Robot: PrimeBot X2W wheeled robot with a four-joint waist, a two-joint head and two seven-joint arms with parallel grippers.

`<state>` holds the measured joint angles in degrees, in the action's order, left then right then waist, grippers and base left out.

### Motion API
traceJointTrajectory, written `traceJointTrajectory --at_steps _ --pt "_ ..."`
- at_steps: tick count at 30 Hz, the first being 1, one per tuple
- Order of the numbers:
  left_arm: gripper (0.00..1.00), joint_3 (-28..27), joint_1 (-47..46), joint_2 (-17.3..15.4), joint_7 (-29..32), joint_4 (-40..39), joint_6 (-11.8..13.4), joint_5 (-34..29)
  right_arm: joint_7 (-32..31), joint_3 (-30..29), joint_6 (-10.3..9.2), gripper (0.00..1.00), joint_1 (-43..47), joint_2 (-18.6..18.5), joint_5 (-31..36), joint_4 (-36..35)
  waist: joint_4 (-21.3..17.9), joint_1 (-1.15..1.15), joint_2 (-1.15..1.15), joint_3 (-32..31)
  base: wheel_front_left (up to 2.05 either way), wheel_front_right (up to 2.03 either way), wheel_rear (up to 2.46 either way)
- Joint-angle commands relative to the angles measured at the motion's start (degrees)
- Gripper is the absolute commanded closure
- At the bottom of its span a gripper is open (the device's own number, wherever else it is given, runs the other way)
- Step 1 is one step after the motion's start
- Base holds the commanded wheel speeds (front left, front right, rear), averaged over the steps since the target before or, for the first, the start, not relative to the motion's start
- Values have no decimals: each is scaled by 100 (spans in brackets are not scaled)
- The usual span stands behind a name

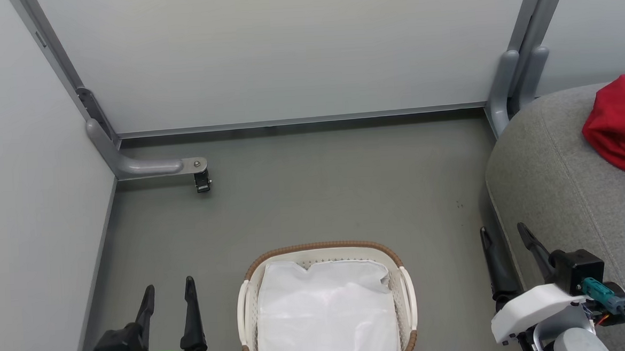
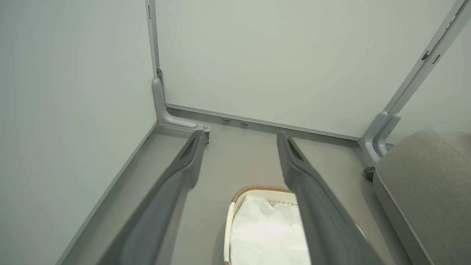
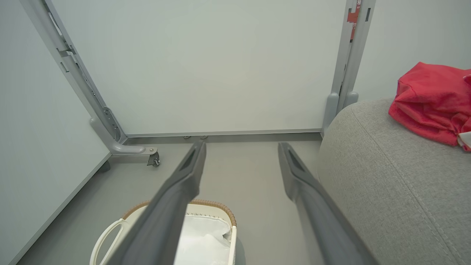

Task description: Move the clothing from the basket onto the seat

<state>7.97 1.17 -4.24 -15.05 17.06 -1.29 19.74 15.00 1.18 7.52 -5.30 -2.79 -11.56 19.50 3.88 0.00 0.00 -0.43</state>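
Resting on the seat at your right, the clothing lies as a bunched red heap, well apart from the basket. You can see the basket standing on the floor between your two arms, with a white cloth lining inside it. Your left gripper hangs left of the basket, fingers spread and holding nothing. Your right gripper is likewise spread and empty, just beside the seat's edge.

Red clothing on grey seat
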Motion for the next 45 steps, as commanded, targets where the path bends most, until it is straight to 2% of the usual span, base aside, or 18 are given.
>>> traceJointTrajectory --at_steps 1,3,4,8,26,45 --pt "0 -18 22 19 -18 14 -27 -69 27 3 -6 0 0 -20 -22 22 -1 0 0 -1 0 0 0" --pt "0 -30 21 36 -18 13 -51 -61 27 1 -6 0 -7 -20 -25 26 -1 0 0 -1 0 0 0" --pt "100 -27 0 18 0 3 -31 -20 0 0 1 100 -2 0 0 10 -1 0 0 -1 0 0 0" --pt "100 -40 -7 21 58 151 -34 50 -37 -23 1 100 35 33 -64 158 -4 0 0 -1 0 0 0" --pt "100 -376 -195 48 548 40 -173 1719 -526 -194 0 100 1 20 -1927 -22 -59 0 0 8 0 0 0" --pt "100 -654 -351 67 961 -54 -295 3152 -947 -344 -1 100 -37 8 -3517 -171 -117 0 0 17 0 0 0"
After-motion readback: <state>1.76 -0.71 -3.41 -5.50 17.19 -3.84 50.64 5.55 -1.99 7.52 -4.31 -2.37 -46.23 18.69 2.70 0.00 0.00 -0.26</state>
